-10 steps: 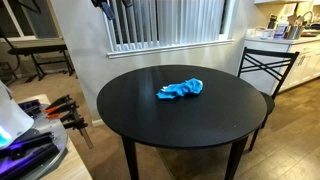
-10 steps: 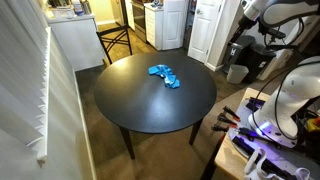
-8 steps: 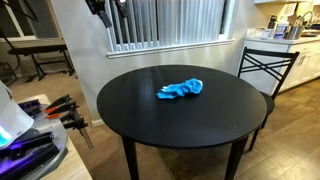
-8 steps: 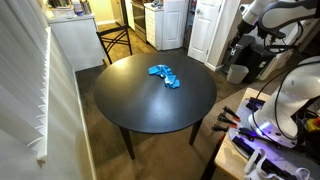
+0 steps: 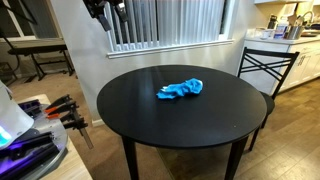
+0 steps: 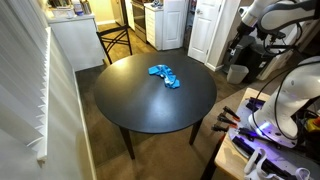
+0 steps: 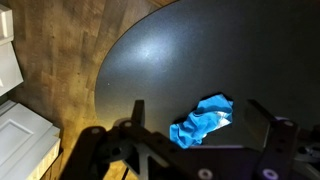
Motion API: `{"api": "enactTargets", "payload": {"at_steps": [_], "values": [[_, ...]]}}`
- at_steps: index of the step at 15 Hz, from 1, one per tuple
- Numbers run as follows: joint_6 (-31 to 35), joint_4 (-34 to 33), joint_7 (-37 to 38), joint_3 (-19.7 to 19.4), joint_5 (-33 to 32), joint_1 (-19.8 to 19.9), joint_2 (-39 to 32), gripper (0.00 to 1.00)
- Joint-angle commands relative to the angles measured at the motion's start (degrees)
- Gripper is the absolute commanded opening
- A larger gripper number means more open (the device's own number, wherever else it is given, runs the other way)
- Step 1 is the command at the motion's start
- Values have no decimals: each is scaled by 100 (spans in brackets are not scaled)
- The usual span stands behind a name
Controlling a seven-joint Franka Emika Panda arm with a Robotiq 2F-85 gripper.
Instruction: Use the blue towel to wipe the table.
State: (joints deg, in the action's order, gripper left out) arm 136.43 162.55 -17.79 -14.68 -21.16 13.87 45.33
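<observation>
A crumpled blue towel (image 5: 181,89) lies on the round black table (image 5: 185,125), toward its far side; it shows in both exterior views (image 6: 165,75). In the wrist view the towel (image 7: 204,119) lies on the tabletop (image 7: 170,60) far below, between my two fingers. My gripper (image 7: 200,115) is open and empty, high above the table. In an exterior view the gripper (image 5: 103,10) hangs at the top edge, above the table's far left side. The arm (image 6: 262,20) shows at the upper right in an exterior view.
A black metal chair (image 5: 268,62) stands at the table's far right side. White blinds (image 5: 165,22) cover the window behind. A bench with clamps and tools (image 5: 40,125) stands at the left. White cabinets (image 6: 170,22) and a wood floor (image 7: 60,70) surround the table.
The gripper has shifted slightly down at the top of the exterior view. The towel has not moved.
</observation>
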Motion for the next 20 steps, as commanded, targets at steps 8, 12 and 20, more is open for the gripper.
{"api": "enactTargets", "payload": {"at_steps": [8,12,20], "values": [[830,-971,967,657,107,-229,-2026,100],[1561,-1523,1233,675,454,-420,-3344,100],[1887,-2654,2146,716,1737,-657,-5178,100]]}}
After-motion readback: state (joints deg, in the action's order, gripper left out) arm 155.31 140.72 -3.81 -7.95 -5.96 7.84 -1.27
